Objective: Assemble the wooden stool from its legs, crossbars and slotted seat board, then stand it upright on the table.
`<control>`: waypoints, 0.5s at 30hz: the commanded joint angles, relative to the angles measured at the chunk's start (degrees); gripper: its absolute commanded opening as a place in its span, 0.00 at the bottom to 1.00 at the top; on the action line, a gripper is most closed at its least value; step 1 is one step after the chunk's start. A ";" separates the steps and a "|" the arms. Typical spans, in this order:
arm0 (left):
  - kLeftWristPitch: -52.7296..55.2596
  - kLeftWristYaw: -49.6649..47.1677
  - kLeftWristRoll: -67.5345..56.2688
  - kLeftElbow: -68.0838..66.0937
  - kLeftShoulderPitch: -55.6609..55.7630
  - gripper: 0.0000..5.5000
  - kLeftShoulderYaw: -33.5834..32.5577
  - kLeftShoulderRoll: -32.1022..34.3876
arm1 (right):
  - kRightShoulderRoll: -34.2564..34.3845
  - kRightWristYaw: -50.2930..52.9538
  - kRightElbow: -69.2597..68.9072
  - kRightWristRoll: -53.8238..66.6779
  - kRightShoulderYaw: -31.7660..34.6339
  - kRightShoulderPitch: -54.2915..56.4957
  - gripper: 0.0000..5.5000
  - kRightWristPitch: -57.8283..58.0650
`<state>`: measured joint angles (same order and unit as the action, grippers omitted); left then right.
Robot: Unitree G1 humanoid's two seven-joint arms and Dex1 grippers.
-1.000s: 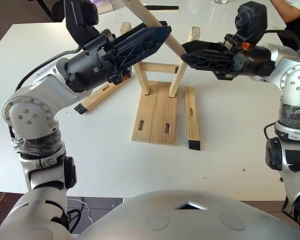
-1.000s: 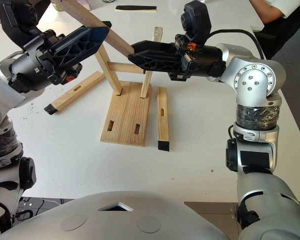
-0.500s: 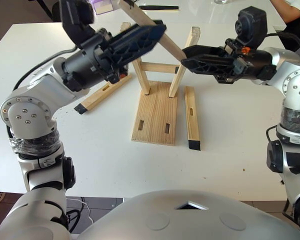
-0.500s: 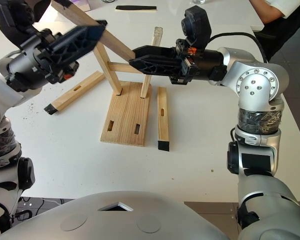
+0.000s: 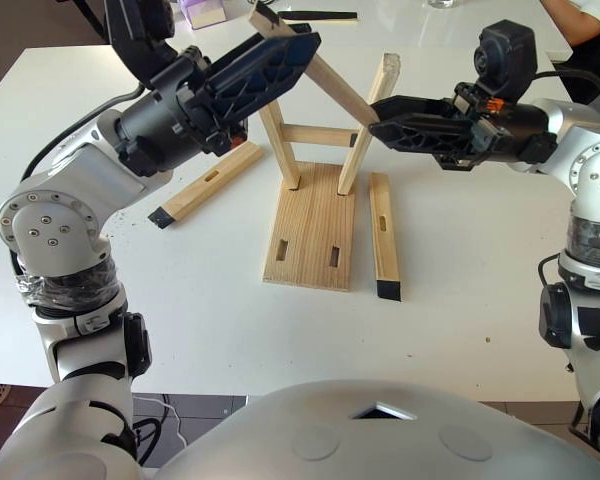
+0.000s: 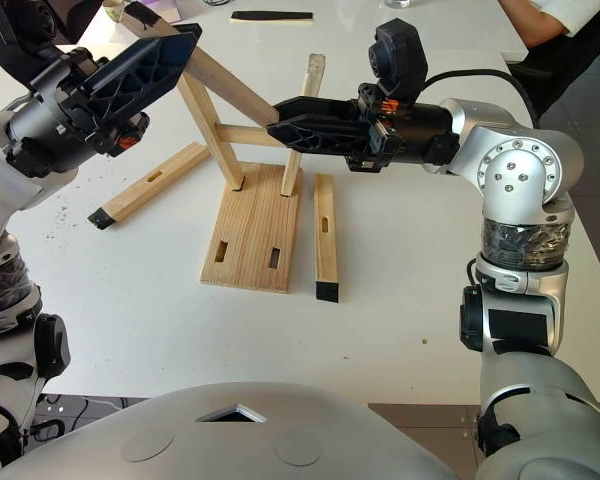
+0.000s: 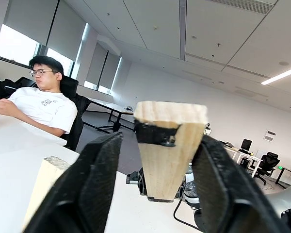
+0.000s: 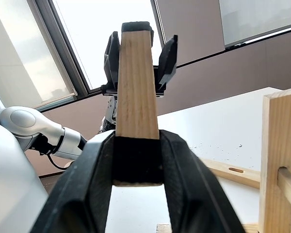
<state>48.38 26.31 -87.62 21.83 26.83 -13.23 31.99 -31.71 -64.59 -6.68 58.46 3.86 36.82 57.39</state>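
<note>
Left eye view: on the bench [image 5: 460,300], the slotted seat board [image 5: 310,245] lies flat at centre frame. Above it, a slanted leg [image 5: 342,88] is clamped at both ends, by the left end effector [image 5: 298,45] at upper centre and the right end effector [image 5: 380,108] right of centre.

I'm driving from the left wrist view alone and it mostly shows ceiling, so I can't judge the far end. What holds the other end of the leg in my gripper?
Observer: The right gripper is shut on the lower end of the leg, which slants in the air.
Operator: What lies under it?
Observer: The seat board, flat on the table, with two standing legs in its far slots, joined by a crossbar.
Operator: Any slots free?
Observer: Yes, the two near slots are empty.
</note>
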 commanded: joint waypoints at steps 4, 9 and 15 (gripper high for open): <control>-1.03 0.39 -0.25 1.19 0.91 0.24 -0.98 0.32 | -1.23 -1.19 0.63 -2.14 -1.52 -0.57 0.24 -0.69; -1.82 1.58 2.14 0.94 0.61 0.24 -1.22 0.50 | -1.24 -0.82 1.00 -2.86 -1.55 -0.88 0.24 -1.58; -3.31 4.57 9.30 -0.09 -2.50 0.24 -1.03 1.87 | -0.58 1.83 0.39 -8.77 -1.50 -3.98 0.42 -8.46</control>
<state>45.68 28.81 -81.79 22.08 26.04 -14.01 32.07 -31.77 -64.10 -5.80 52.92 2.52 34.63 51.61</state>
